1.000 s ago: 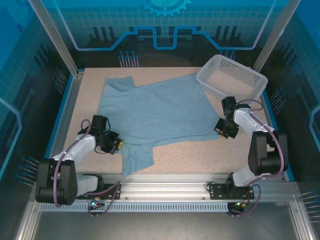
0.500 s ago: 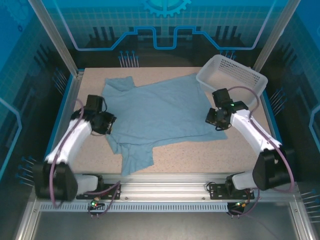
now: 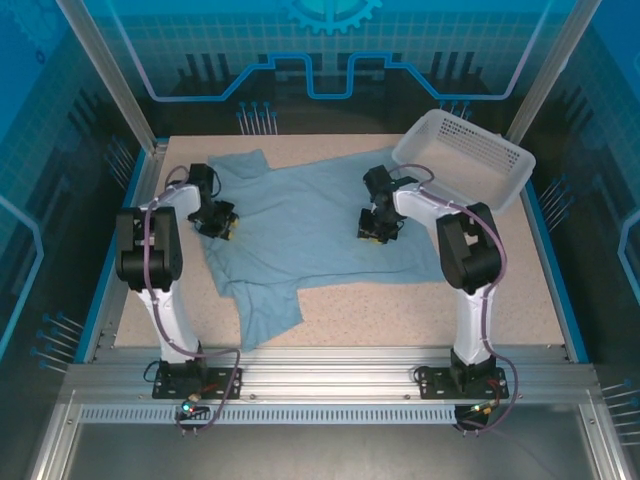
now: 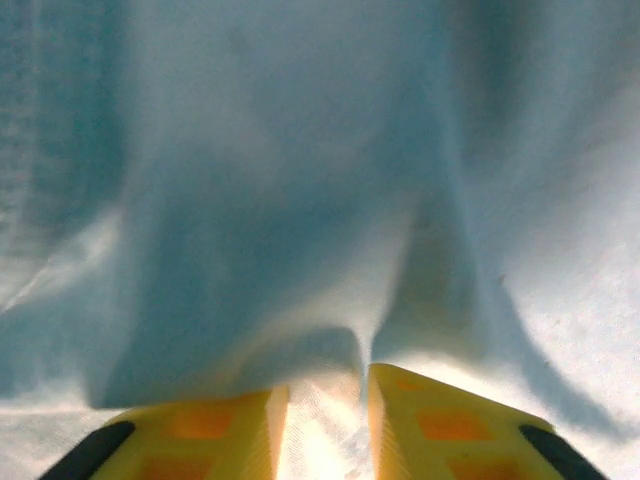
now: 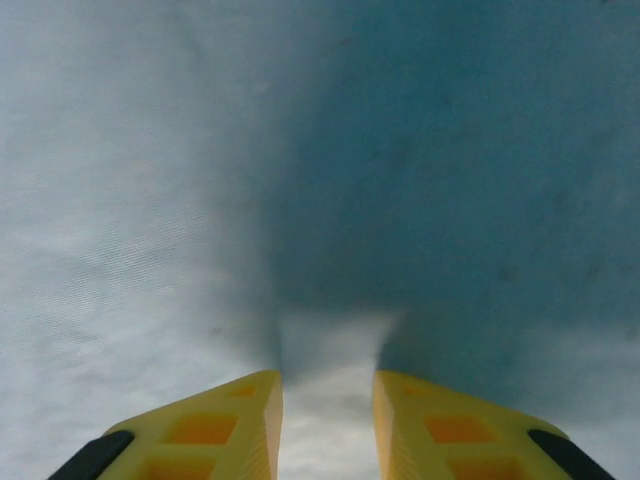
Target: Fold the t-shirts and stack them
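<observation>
Left wrist: left end effector, like right end effector, is partly open over t-shirt.

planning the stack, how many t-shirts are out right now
1. One light blue t-shirt lies spread mid-table, under the left end effector and right end effector. Others could hide beneath it.

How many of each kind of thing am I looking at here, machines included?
T-shirt: 1
Basket: 1
Robot arms: 2
Total: 4
</observation>
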